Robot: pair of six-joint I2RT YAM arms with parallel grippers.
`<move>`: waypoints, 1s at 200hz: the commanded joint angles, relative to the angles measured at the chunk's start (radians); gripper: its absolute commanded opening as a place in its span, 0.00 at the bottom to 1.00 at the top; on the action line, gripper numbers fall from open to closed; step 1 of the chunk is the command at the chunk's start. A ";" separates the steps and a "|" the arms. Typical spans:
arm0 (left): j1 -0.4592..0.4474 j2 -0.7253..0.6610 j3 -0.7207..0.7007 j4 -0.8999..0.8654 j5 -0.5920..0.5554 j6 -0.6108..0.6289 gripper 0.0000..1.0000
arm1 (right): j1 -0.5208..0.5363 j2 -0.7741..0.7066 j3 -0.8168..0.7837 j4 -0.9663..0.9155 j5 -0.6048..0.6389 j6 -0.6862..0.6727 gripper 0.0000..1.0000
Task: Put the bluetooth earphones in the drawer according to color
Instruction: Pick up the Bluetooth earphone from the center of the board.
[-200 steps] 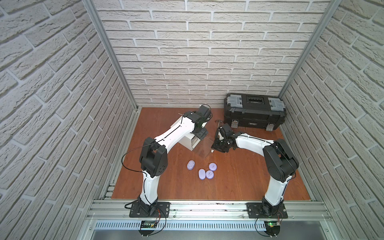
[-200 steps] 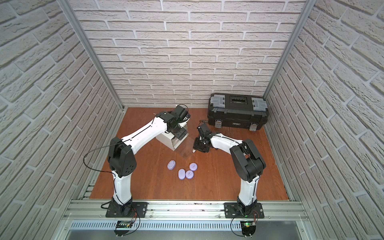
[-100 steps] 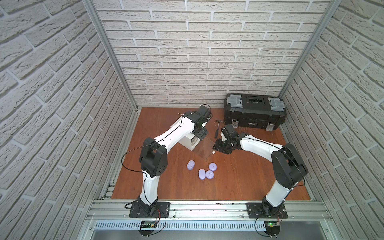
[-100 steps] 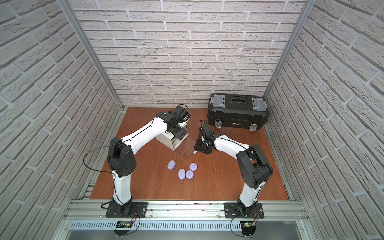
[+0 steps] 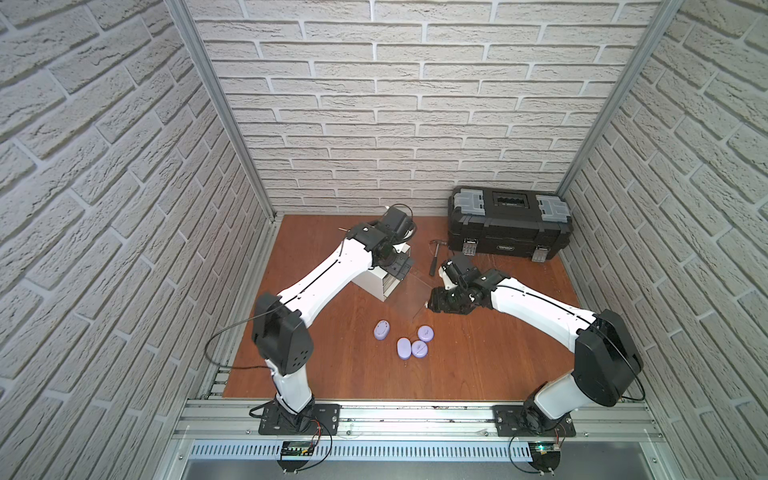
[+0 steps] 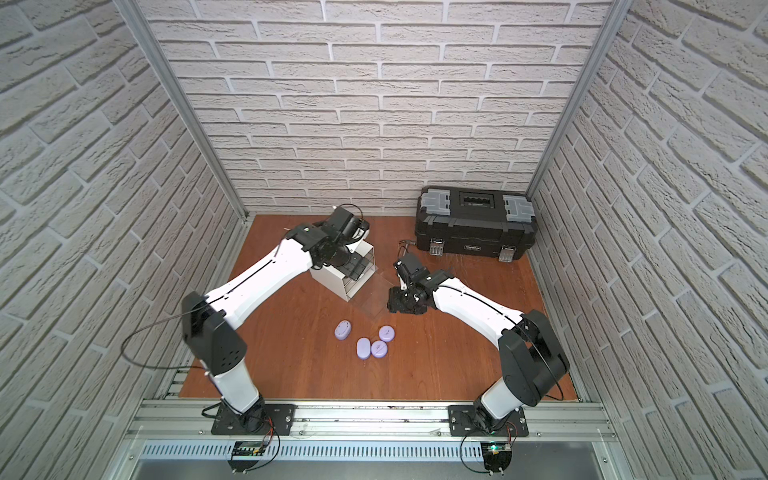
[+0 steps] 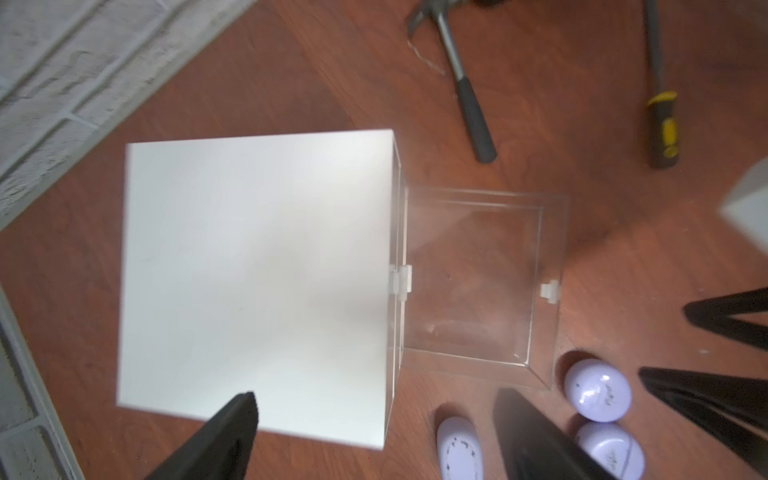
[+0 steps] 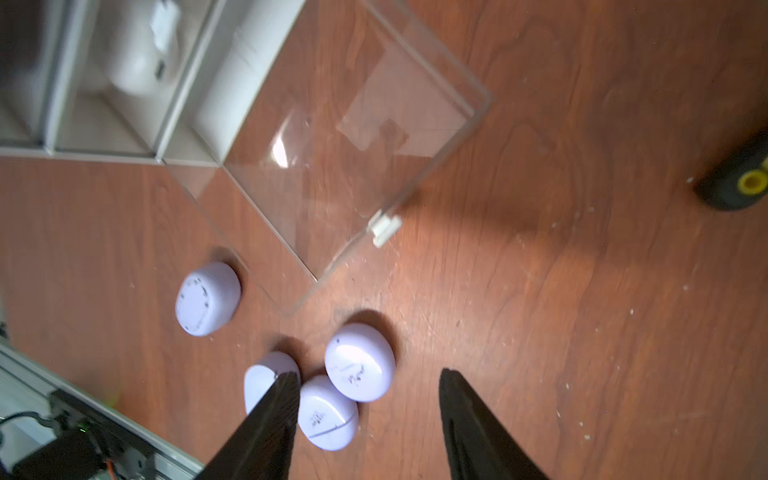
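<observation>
- Earphone cases (image 5: 419, 349), four smooth lavender pebbles, six o'clock of clear plastic drawer (image 5: 409, 291).
- Likely light, slippery; I'd pinch their narrow sides.
- My right gripper (image 8: 369, 376), left gripper (image 7: 376, 397): spread, empty.

Looks like a lab robot cell: brick-pattern wall panels (image 5: 415, 104), aluminium rail (image 5: 415, 419) near, wooden tabletop (image 5: 478, 365), black toolbox (image 5: 507, 232) far right.

We find the open clear drawer (image 7: 478, 282) free from above, though the left gripper (image 5: 399, 269) hangs over the white cabinet (image 5: 376, 282) and the right gripper (image 8: 369, 374) stands near the drawer's front corner. Four lavender cases (image 5: 419, 349) lie before the drawer, three crowded together, with bare table (image 5: 332, 374) around them. The hammer (image 7: 469, 95) and screwdriver (image 7: 665, 129) clutter the strip toward the black toolbox (image 5: 507, 232).
</observation>
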 commanded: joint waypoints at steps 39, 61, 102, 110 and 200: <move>0.102 -0.350 -0.256 0.039 -0.069 -0.171 0.95 | 0.142 0.017 -0.031 -0.079 0.135 -0.055 0.62; 0.140 -0.426 -0.359 0.043 -0.054 -0.204 0.95 | 0.177 0.069 -0.005 -0.093 0.165 -0.065 0.64; 0.199 -0.522 -0.491 0.058 -0.021 -0.235 0.96 | 0.211 0.157 0.038 -0.096 0.183 -0.072 0.66; 0.209 -0.536 -0.508 0.060 -0.014 -0.238 0.95 | 0.215 0.166 0.046 -0.095 0.187 -0.074 0.66; 0.245 -0.576 -0.563 0.072 0.014 -0.238 0.95 | 0.224 0.271 0.111 -0.097 0.207 -0.079 0.68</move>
